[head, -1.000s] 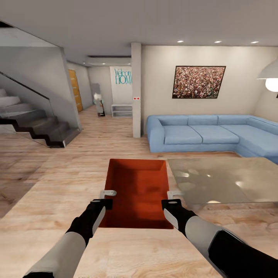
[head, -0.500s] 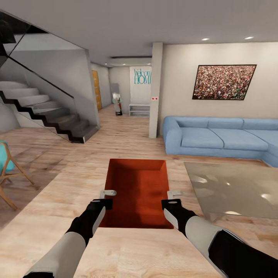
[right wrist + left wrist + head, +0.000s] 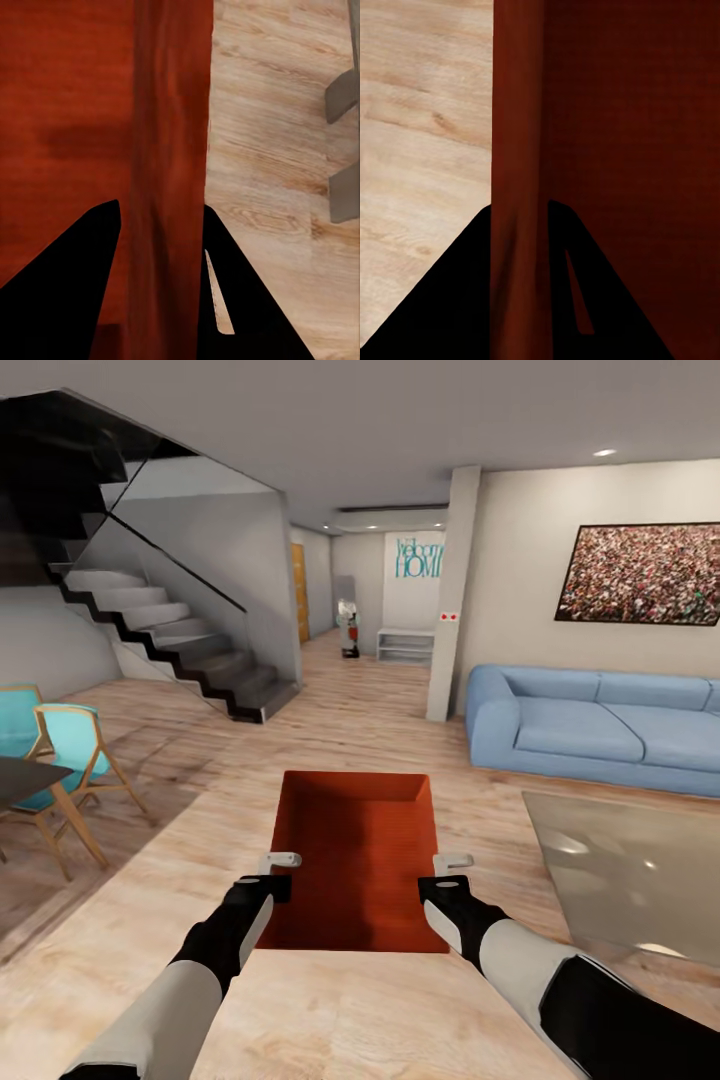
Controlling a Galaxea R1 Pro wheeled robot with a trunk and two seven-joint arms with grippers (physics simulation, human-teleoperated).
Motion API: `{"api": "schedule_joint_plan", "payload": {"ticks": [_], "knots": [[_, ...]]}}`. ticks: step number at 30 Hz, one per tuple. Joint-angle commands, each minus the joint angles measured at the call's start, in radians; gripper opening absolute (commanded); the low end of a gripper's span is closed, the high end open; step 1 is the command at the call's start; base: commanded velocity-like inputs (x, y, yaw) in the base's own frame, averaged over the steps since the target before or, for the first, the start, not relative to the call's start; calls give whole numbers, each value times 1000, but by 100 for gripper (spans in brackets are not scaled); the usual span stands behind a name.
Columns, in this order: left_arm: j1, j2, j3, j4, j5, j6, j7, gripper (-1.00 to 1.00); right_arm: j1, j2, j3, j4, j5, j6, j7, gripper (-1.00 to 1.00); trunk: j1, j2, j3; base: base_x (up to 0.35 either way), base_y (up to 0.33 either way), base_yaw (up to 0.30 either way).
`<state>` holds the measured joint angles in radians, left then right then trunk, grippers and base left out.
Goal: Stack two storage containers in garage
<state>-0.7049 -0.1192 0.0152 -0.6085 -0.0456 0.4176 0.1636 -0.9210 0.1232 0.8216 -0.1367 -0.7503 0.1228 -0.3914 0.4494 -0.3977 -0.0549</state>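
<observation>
Nearest the robot, the left end effector [image 3: 279, 872] and the right end effector [image 3: 455, 872] are each pinching one side wall of a single storage container [image 3: 360, 860], which is hanging between the two arms above the wood plank floor [image 3: 200, 830] of the living room. The wrist views are showing why the hold is firm: in the left wrist view the dark fingers [image 3: 450, 300] are straddling the container's wall, one inside and one outside, and the fingers in the right wrist view [image 3: 67, 277] are doing the same on the opposite wall, so both end effectors are closed on the rim. Gripping from two sides is probably keeping the open bin level while the base is travelling. Just beyond it on the right, a glass table [image 3: 630, 860] is lying low, and farther back a blue sofa [image 3: 600, 730] is standing against the wall under a framed picture [image 3: 645, 575]. On the left, turquoise chairs [image 3: 75, 745] are sitting by a dark desk [image 3: 25, 780], with a staircase [image 3: 180, 650] rising behind them. Farthest off, a hallway [image 3: 350, 660] is opening between staircase and pillar, likely the way toward the garage.
</observation>
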Motion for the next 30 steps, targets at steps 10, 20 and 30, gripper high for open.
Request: {"api": "schedule_joint_plan", "payload": {"ticks": [10, 20, 30], "knots": [[-1, -16, 6, 6, 1, 5, -1, -100, -1, 7, 54, -17, 21, -54, -3, -100, 1, -2, -2, 111, 0, 40], [-1, -15, 6, 9, 1, 5, -1, -100, -1, 6, 54, -17, 20, -54, -3, -100, 1, -2, -2, 316, 0, 0], [-1, -14, 7, 9, 1, 4, -1, -100, -1, 6, 54, -17, 21, -52, -3, -100, 1, -2, -2, 322, 0, 0]]}}
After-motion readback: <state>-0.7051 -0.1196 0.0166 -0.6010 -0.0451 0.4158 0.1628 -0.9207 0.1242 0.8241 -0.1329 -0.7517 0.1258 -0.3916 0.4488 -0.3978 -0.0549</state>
